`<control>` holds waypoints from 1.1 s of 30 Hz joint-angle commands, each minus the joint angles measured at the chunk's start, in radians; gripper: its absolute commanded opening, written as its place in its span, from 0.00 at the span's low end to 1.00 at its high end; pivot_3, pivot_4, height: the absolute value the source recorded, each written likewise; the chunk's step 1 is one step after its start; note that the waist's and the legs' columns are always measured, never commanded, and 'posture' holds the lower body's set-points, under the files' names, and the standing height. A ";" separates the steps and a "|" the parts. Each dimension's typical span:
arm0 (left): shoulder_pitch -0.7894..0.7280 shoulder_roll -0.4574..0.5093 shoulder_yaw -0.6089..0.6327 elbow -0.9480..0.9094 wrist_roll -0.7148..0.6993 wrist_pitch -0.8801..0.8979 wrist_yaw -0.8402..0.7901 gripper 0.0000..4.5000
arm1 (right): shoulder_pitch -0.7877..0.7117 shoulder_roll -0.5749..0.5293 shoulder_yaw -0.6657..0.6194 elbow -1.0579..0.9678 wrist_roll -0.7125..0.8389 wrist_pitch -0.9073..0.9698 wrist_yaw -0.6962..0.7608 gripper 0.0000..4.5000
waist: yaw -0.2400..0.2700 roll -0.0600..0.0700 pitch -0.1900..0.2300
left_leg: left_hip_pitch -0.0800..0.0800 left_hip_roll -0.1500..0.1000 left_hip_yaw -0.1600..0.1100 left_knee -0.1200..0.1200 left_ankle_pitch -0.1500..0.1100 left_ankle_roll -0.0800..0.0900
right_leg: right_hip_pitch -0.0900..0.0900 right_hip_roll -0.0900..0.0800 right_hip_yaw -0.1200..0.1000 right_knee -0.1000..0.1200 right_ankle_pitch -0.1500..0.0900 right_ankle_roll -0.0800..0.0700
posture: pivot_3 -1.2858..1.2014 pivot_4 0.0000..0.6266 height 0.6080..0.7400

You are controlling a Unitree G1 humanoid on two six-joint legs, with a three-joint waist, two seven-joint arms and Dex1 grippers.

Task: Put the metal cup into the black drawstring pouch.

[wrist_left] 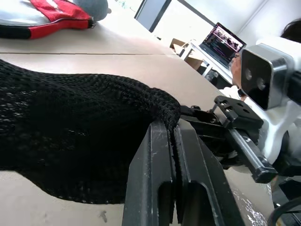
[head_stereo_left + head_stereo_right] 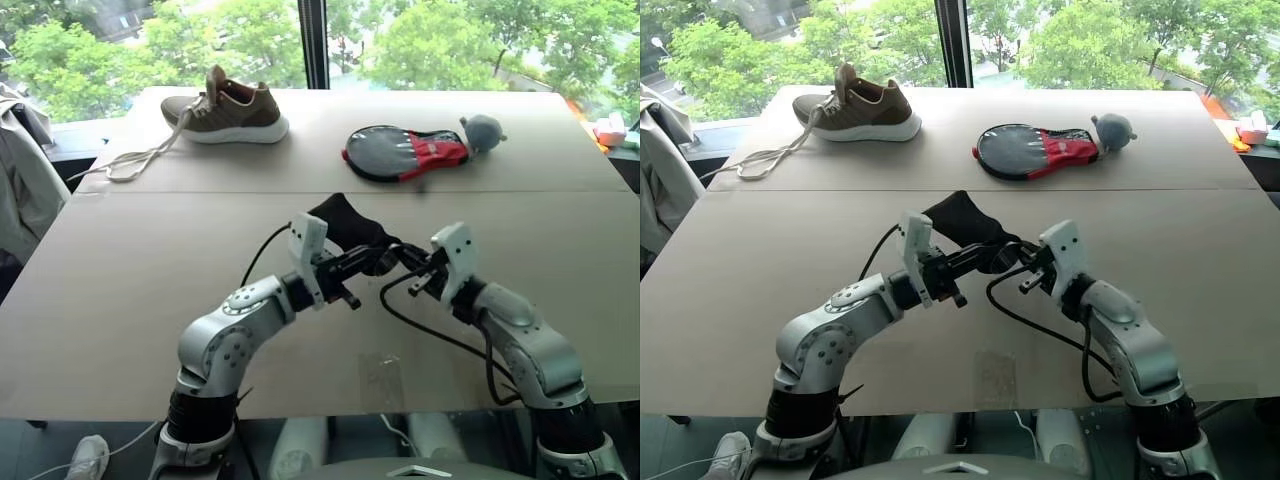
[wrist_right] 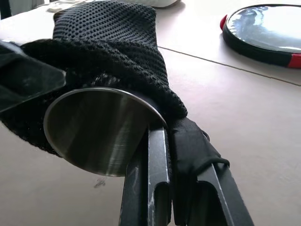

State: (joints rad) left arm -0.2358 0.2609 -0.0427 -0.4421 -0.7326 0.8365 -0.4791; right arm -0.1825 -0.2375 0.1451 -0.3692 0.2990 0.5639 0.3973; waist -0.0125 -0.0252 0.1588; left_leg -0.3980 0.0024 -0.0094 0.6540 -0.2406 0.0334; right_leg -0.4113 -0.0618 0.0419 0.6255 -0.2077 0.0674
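The black drawstring pouch [image 2: 345, 222] is held on its side above the table, its mouth toward me, between both grippers. My left gripper [image 1: 167, 126] is shut on the mesh rim of the pouch [image 1: 70, 132]. From the other side, my right gripper [image 3: 167, 127] is shut on the opposite rim of the pouch [image 3: 108, 37], with fabric and a cord between its fingers. The metal cup [image 3: 94, 132] sits in the pouch's mouth with its open end facing out, right beside the right fingers. In the head views the grippers [image 2: 385, 260] meet at the mouth and hide part of the cup.
A brown sneaker [image 2: 230, 105] with trailing laces lies at the far left. A grey-and-red paddle case [image 2: 405, 152] and a grey ball-like object [image 2: 483, 130] lie at the far right. A jacket [image 2: 20, 180] hangs past the table's left edge.
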 commanded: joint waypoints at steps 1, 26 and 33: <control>-0.016 -0.009 -0.038 -0.029 -0.019 0.002 -0.018 0.00 | -0.055 -0.030 0.032 0.020 -0.083 -0.024 -0.026 0.01 | 0.000 0.000 0.000 | 0.000 0.000 0.000 0.000 0.000 0.000 | 0.000 0.000 0.000 0.000 0.000 0.000 | 0.52 0.24 1.00; -0.034 -0.074 0.029 0.031 -0.026 -0.062 0.027 0.00 | -0.165 0.183 -0.218 -0.042 0.383 0.325 -0.186 0.31 | -0.004 0.001 0.001 | -0.001 0.000 -0.001 -0.002 0.000 0.000 | -0.001 0.000 0.000 0.000 0.000 0.000 | 0.52 0.24 1.00; -0.108 -0.133 0.160 0.090 -0.110 -0.041 0.136 0.00 | -0.129 -0.163 -0.056 -0.089 0.198 0.182 0.045 0.68 | -0.002 0.001 0.001 | -0.002 -0.001 0.002 -0.001 0.000 0.000 | -0.001 0.000 0.000 -0.001 0.000 0.000 | 0.52 0.24 1.00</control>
State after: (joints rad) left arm -0.3199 0.1318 0.0739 -0.3487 -0.8104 0.8006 -0.3669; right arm -0.3203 -0.3506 0.0802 -0.3974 0.5290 0.8013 0.3617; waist -0.0140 -0.0237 0.1599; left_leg -0.4002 0.0012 -0.0076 0.6529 -0.2406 0.0336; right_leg -0.4125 -0.0621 0.0414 0.6239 -0.2078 0.0678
